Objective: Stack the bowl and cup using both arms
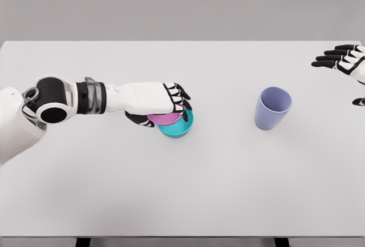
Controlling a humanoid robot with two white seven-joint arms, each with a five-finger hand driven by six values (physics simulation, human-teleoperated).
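While right hand [342, 61] hovers w/ fingers spread, left hand's [171, 101] fingers grip pink bowl [162, 118] over teal bowl [177, 126].

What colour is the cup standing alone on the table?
Pale lavender-blue; the cup shows clearly in the head view.

My left hand [171, 105] curls its fingers in a grip; my right hand [344, 60] hovers, fingers spread.

White table [114, 190]; teal bowl [178, 126]; lavender cup [272, 109]
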